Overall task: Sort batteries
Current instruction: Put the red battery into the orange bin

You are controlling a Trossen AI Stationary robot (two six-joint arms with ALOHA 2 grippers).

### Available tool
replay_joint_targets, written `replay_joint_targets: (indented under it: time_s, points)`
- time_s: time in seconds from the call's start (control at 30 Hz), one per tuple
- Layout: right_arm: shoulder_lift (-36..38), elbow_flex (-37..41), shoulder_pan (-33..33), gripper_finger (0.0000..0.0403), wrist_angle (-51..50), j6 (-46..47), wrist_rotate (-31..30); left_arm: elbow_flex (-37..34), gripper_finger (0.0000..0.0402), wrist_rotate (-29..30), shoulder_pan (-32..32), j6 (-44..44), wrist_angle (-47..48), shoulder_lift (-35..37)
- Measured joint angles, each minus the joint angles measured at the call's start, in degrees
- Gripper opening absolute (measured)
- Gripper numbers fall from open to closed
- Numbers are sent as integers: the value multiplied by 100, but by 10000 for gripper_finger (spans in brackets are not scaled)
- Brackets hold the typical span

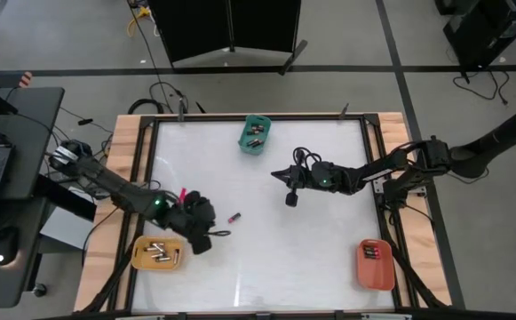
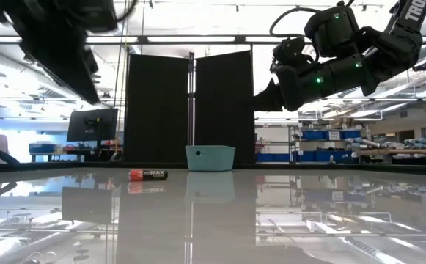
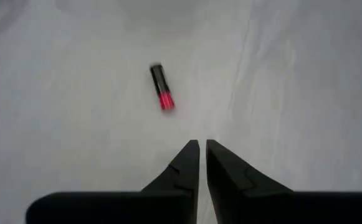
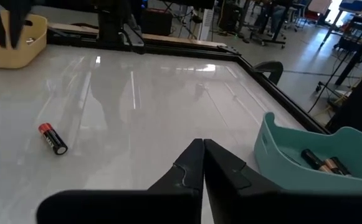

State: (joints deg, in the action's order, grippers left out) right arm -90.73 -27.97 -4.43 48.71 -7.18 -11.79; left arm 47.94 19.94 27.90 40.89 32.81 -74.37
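Lying alone on the glossy white counter (image 1: 266,258), one small round battery (image 1: 234,217) shows a black body and a red end. It rests flat on its side, well apart from every tray, just ahead of the left tool (image 3: 202,149) and a little off its line. Its long axis runs nearly along the left tool's reach, red end nearer the tips.

Left tool: two dark tapered fingers, tips drawn almost together with a thin slit between, gripping nothing. Left arm bent low over the near-left part of the counter, beside the yellow tray (image 1: 157,253), which holds several pale batteries.

Right tool (image 4: 203,146): clenched, empty, raised above the counter. Right arm stretched in from the right edge, wrist level. The teal tray (image 4: 305,162), smooth plastic with rounded walls, sits close to this tool's side and holds a few dark and coppery batteries. An orange tray (image 1: 375,264) sits near the right corner.
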Motion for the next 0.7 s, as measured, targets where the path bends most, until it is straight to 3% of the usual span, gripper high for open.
replay_joint_targets:
  time_s: [0.3,0.7]
  points:
    - [1,0,0,16,-23,6,0,-715,104,272,-512,-475,-1433,-224]
    - [-1,0,0,20,-86,2,0,-789,184,493,-721,-914,-2370,-1247]
